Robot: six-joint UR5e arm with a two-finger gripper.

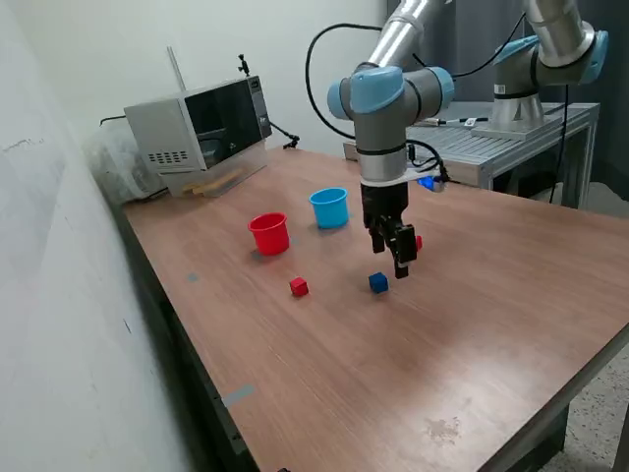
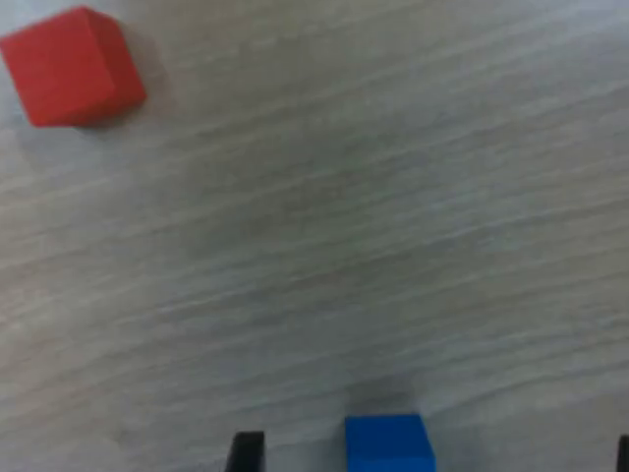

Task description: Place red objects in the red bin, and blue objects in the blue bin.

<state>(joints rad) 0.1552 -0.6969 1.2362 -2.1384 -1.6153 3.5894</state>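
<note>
- Gripper (image 1: pixel 401 258) hangs just above the brown surface (image 1: pixel 491 295), spread open and holding nothing.
- One blue cube (image 1: pixel 378 282) sits right below it (between the fingers in the wrist view).
- One red cube (image 1: pixel 299 286) lies nearby.
- Another red bit (image 1: pixel 419 242) peeks out behind, maybe a cube.
- Red cup (image 1: pixel 269 234) and blue cup (image 1: pixel 330 207) stand upright.

light: even, bright indoor; shadows: soft, faint; wrist view: blurred; exterior: sharp

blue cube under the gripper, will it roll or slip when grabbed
The blue cube looks rigid with flat faces, so it probably won't roll. It sits flat on the table, likely stable. It is small, so an off-centre pinch by the gripper might twist it.
</note>
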